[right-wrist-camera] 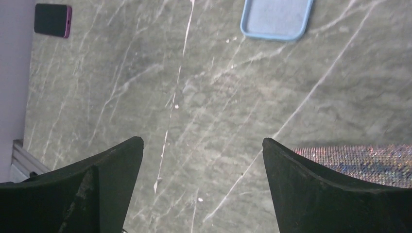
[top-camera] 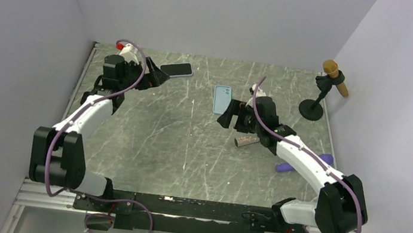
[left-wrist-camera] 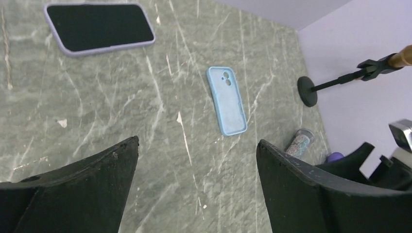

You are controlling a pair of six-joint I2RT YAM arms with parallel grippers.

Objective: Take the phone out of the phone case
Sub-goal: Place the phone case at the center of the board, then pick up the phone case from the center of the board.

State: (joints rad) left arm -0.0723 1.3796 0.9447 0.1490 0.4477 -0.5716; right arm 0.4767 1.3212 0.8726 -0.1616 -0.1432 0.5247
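Note:
The phone (top-camera: pixel 177 69) lies screen up at the back left of the table, black with a lavender rim. It also shows in the left wrist view (left-wrist-camera: pixel 99 27) and the right wrist view (right-wrist-camera: pixel 52 20). The light blue phone case (top-camera: pixel 221 99) lies open side up near the middle, apart from the phone. The case shows in the left wrist view (left-wrist-camera: pixel 226 100) and the right wrist view (right-wrist-camera: pixel 277 18) too. My left gripper (top-camera: pixel 160 75) is open and empty just beside the phone (left-wrist-camera: pixel 197 143). My right gripper (top-camera: pixel 229 115) is open and empty just in front of the case (right-wrist-camera: pixel 203 141).
A glittery tube (top-camera: pixel 246 141) lies under the right arm, close to the right gripper's finger (right-wrist-camera: pixel 354 162). A purple object (top-camera: pixel 285 166) lies further front right. A microphone on a black stand (top-camera: pixel 312 109) stands at the back right. Walls close off three sides.

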